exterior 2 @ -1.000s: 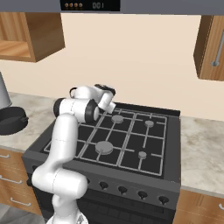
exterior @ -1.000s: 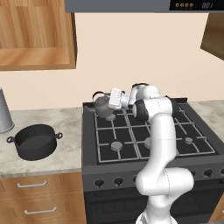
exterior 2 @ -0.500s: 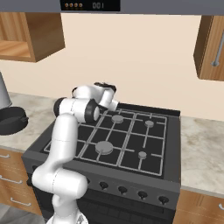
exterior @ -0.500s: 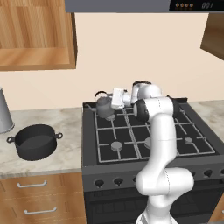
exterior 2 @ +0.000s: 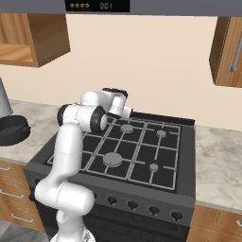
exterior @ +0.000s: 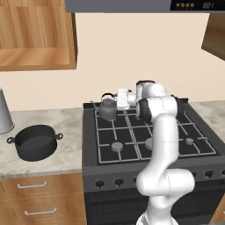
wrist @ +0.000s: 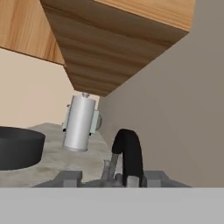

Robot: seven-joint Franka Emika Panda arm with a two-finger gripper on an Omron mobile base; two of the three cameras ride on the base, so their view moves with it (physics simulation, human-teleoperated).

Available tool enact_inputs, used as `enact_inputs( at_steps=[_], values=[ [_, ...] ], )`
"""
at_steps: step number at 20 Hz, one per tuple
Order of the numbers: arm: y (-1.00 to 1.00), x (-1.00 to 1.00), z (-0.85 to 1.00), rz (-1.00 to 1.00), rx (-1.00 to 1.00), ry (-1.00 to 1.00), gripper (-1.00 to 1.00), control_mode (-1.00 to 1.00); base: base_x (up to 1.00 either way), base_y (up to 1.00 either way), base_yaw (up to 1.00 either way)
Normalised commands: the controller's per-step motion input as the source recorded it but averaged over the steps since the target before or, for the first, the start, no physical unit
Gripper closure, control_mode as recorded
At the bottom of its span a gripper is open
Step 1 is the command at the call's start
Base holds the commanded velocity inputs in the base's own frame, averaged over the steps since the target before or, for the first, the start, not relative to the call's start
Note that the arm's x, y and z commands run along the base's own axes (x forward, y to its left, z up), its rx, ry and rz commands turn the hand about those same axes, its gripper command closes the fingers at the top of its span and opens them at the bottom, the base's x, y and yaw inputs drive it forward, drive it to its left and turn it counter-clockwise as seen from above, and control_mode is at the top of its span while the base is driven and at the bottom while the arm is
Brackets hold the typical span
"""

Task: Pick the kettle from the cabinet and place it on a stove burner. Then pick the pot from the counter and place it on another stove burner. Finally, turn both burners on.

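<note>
Reaching over the black stove point(exterior: 145, 154), the white arm held its gripper point(exterior: 117, 99) sideways at the kettle point(exterior: 107, 108). Finger state could not be told; in the hand view the thin arched black handle point(wrist: 128, 153) rose right at the tips. The squat grey metal kettle sat on the grid grate at the back left burner point(exterior: 108, 117). Left of the stove, the wide, low dark pot point(exterior: 35, 142) rested on the pale marbled counter point(exterior: 70, 147). Beyond it stood a tall smooth grey canister point(wrist: 79, 123), under the wooden cabinet point(exterior: 37, 41).
</note>
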Motion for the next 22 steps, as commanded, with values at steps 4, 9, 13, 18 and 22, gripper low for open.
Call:
enact_inputs(
  at_steps=[4,9,13,18,22],
  values=[
    [-0.44,-0.16,-0.10,0.00,0.00,-0.07,-1.00,-1.00,0.00,0.00,0.00],
    [-0.38,-0.12,-0.02,0.00,0.00,-0.08,-1.00,-1.00,0.00,0.00,0.00],
    [-0.31,-0.19,0.00,0.00,0.00,-0.10,-1.00,-1.00,0.00,0.00,0.00],
    [-0.23,-0.30,0.22,0.00,-0.03,-0.11,-1.00,-1.00,0.00,0.00,0.00],
    [-0.14,-0.36,0.46,0.00,-0.11,-0.12,-1.00,-1.00,0.00,0.00,0.00]
  ],
)
